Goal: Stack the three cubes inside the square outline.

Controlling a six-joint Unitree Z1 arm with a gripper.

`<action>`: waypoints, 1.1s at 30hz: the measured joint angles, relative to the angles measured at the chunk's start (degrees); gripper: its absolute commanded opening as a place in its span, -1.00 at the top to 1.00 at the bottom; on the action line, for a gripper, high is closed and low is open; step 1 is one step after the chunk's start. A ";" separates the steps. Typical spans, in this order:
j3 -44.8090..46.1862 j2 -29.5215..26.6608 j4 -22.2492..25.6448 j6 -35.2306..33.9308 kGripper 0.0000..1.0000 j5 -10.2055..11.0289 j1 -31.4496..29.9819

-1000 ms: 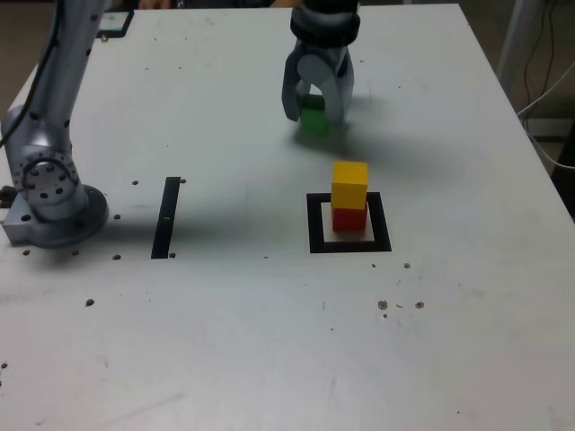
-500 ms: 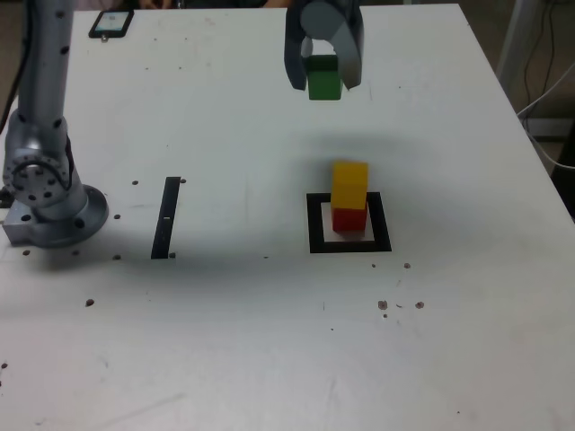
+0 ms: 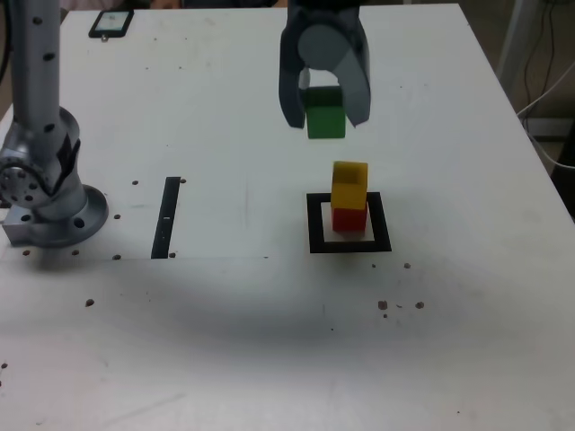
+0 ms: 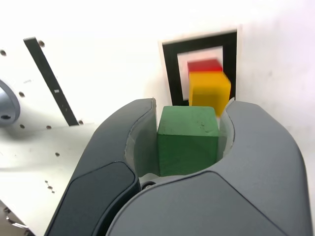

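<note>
My gripper hangs in the air, shut on the green cube, which fills the space between its grey fingers in the wrist view too. The held cube is above and a little behind the stack. In the square outline the yellow cube rests on the red cube. The wrist view shows the same pair past the fingertips: yellow cube, red cube, square outline.
A narrow black strip lies at the exterior view's left of the outline. The arm's grey base stands at the far left. A phone lies at the back left corner. Small dark specks dot the white table.
The gripper lifted the green cube off the table, raised it high at the back, then carried it forward towards the stack. The yellow and red cubes stayed put.
</note>
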 measured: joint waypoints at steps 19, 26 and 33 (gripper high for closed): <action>-3.89 7.45 -0.76 -4.53 0.96 -0.02 -2.41; -4.47 8.62 -0.97 -4.63 0.95 0.60 -2.64; -3.85 8.62 -1.04 -4.46 0.89 1.10 -2.09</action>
